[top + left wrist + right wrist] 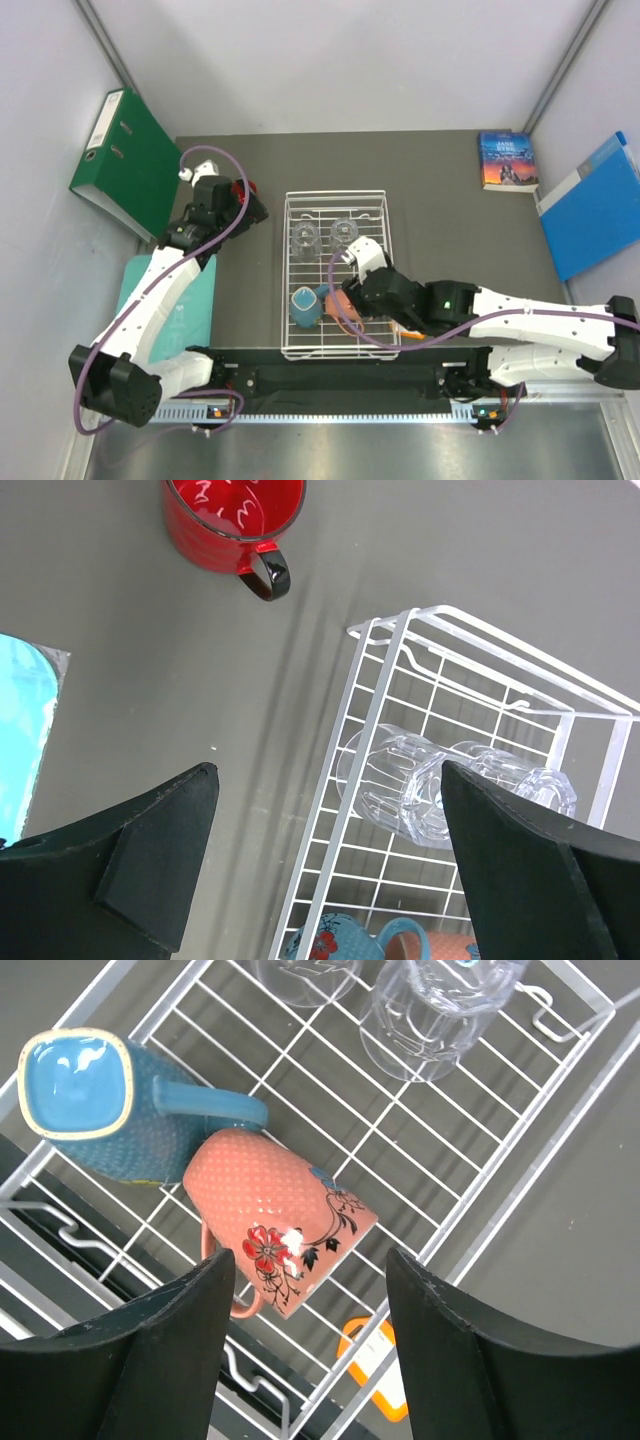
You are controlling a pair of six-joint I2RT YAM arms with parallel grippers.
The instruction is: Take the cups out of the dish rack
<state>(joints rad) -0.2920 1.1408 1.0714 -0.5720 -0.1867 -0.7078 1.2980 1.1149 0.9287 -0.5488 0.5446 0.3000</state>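
The right pincer (308, 1258) is hanging spread over the near right corner of the dish rack (287, 270), by the orange tag (385, 1360). It is gripping nothing. The salmon-pink mug (275, 1210) is lying on its side on the wires just ahead of the fingers. The main risk is coming from that tipped, rounded wall. If the fingers are closing off-centre, the mug is likely squirting out and rolling into the light-blue mug (85, 1090), which is standing upside down right beside it; whether the two are touching I cannot tell. The salmon mug's handle is sitting low against the grid, so it may be snagging a wire on the lift and dragging the whole rack up. A low approach is also risking fingertips jamming in the grid. The two glass tumblers (430, 1015) are waiting at the far end, slippery and easy to knock. The left pincer (328, 770) is hovering spread wide and empty over the bench (150, 660) beside the rack, and a careless swing there is threatening the red mug (232, 515), which is already standing on the bench.
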